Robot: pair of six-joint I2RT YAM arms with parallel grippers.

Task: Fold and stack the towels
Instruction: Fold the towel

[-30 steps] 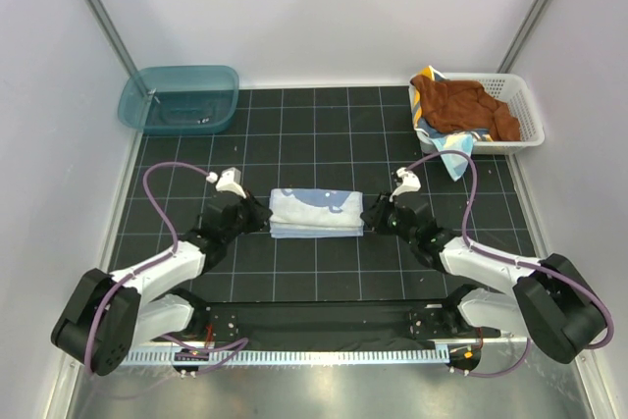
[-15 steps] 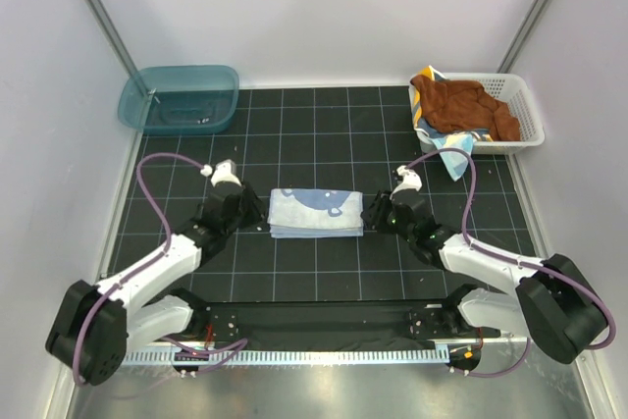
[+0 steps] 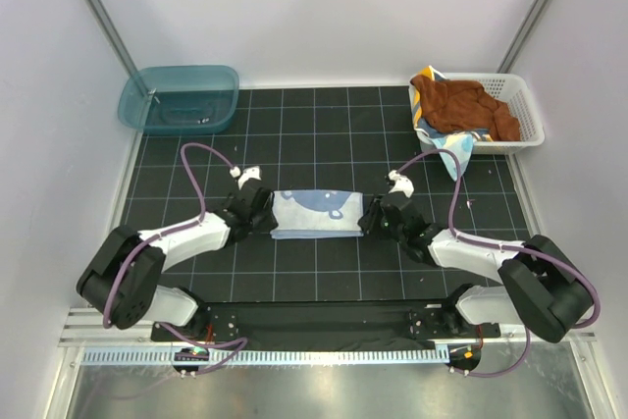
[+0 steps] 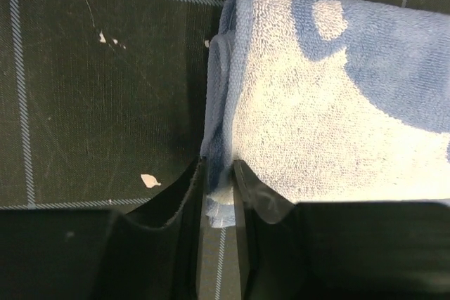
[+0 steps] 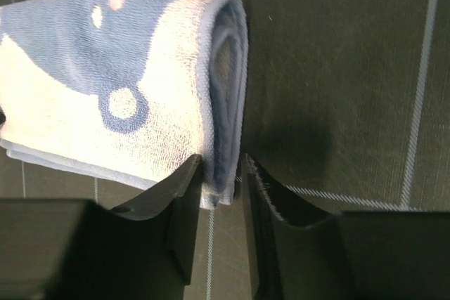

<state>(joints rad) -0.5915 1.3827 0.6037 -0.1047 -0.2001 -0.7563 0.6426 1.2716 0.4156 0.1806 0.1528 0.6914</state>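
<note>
A folded pale blue and white towel [image 3: 316,213] lies on the black gridded mat between the two arms. My left gripper [image 3: 267,222] is part open around the near left corner of this towel [image 4: 330,117], with the edge between its fingers. My right gripper [image 3: 367,221] is closing on the near right corner of the same towel [image 5: 105,103]. A rust-brown towel [image 3: 461,107] lies heaped in the white lattice basket [image 3: 525,110] at the far right. A pale blue and yellow patterned cloth [image 3: 453,149] hangs over the basket's front rim.
A teal plastic tub [image 3: 180,98] stands at the far left corner of the mat. The mat [image 3: 324,134] is ringed by pale walls and two slanted poles. A metal rail runs along the near edge.
Both grippers moved down at the ends of the folded towel and are slightly wider open around its near corners. The towel has shifted slightly.
</note>
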